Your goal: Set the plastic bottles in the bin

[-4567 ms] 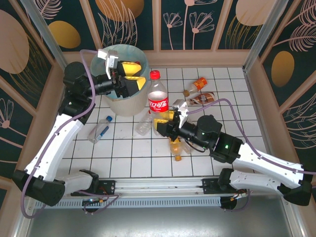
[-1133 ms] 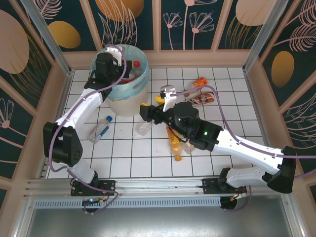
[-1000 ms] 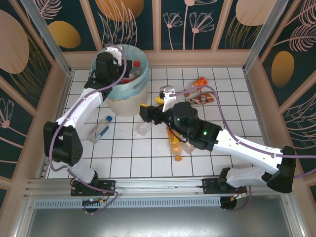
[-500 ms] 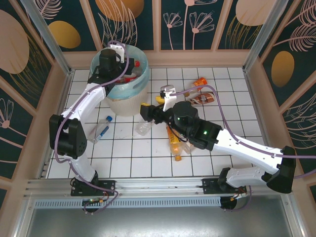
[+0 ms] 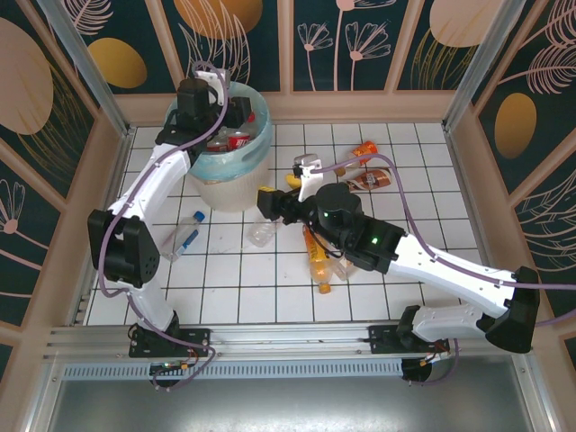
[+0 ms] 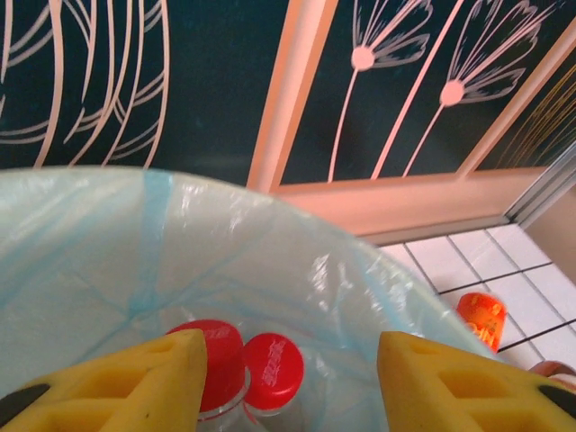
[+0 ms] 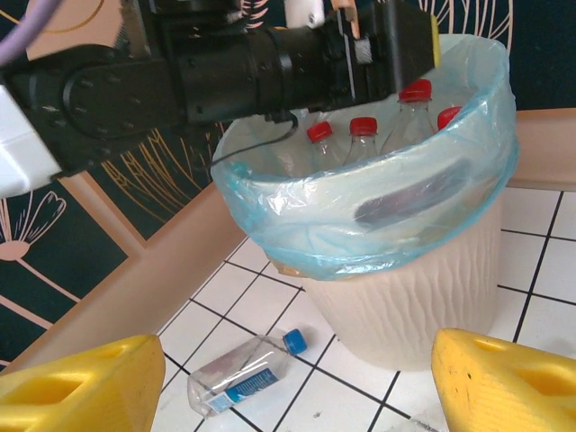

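The bin [image 5: 236,175], a cream bucket with a blue-green liner, stands at the back left. My left gripper [image 5: 225,126] hangs over its mouth, part open; between its yellow fingers [image 6: 117,387] the left wrist view shows two red-capped bottles [image 6: 273,360] down in the liner [image 6: 360,288]. My right gripper [image 5: 273,193] hovers open and empty over the tiles just right of the bin [image 7: 405,297]. On the floor lie a clear blue-capped bottle [image 5: 180,238] [image 7: 243,369], a clear bottle [image 5: 263,234], an orange bottle [image 5: 317,261] and further bottles [image 5: 367,178] at the back.
Wooden walls with dark flower panels close in the white tiled floor [image 5: 234,279] on three sides. The left arm [image 7: 225,63] stretches across the bin's far rim. An orange bottle [image 6: 481,315] lies on the tiles beyond the bin. Open tiles lie at the front.
My left gripper has partly closed and moved a good way, down over the bin; a red-labelled bottle now lies in the bin. The right arm has moved a little back and left, and its gripper has opened.
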